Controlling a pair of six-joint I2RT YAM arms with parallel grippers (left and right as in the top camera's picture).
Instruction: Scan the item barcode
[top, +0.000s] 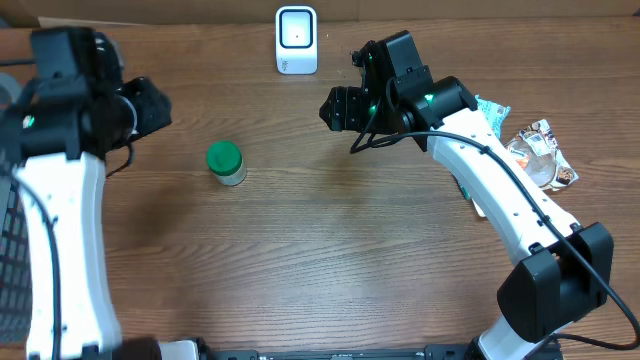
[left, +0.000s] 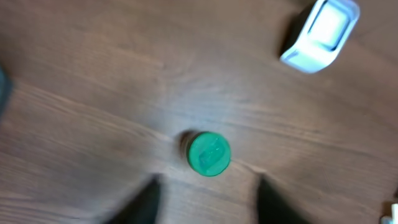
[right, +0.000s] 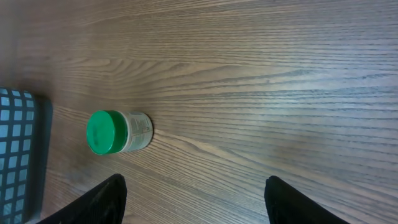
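Left wrist, unlike right: white scanner (left: 320, 31)

No text can be read anywhere. The jar (right: 118, 131) has a pale label (right: 140, 129) round its side with faint greenish print, too small and soft to make out. Its green lid (left: 209, 154) shows a faint mark in the left wrist view, blurred beyond reading. The scanner (top: 296, 39) shows a dark square outline on its white face, no legible letters. The wrapper (top: 540, 152) and the teal packet (top: 490, 108), at the right of the overhead view, carry printed patterns, none legible.
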